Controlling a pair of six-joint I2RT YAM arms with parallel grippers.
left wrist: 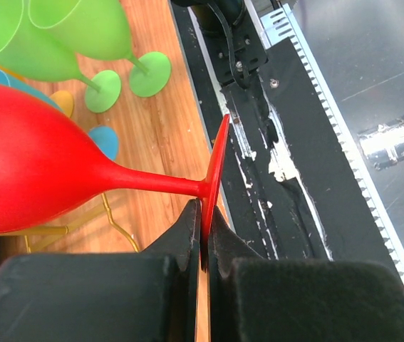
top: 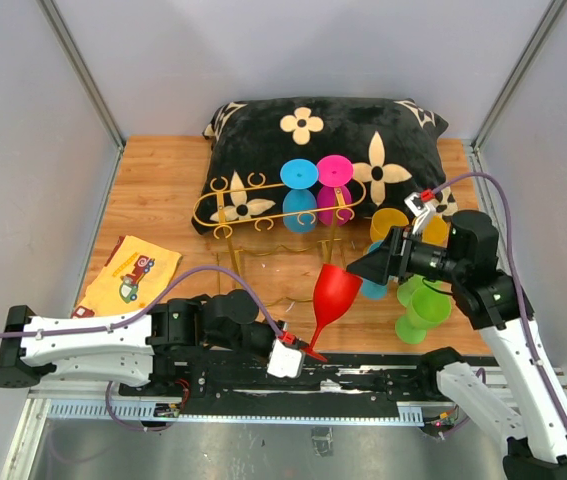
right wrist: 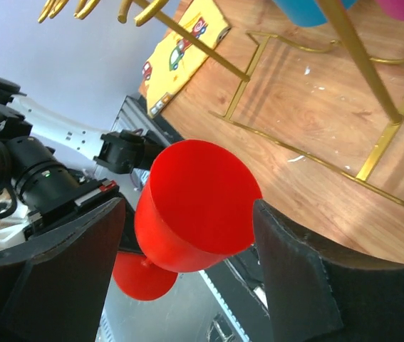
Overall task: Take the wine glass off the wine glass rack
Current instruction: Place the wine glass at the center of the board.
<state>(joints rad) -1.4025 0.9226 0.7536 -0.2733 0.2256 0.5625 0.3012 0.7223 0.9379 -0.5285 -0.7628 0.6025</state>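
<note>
Passing the red wine glass [top: 335, 290] across needs care. The left hand [left wrist: 202, 217] is clenched on the thin round foot and holds the glass tilted over the near edge of the worktop [top: 163, 190], off the gold rack [top: 283, 215]. The right hand [right wrist: 187, 221] is spread wide around the bowl, and I think it should close softly before the left lets go. It is hard to see if its pads [right wrist: 287, 271] touch the bowl, and the bowl hides part of the foot there.
</note>
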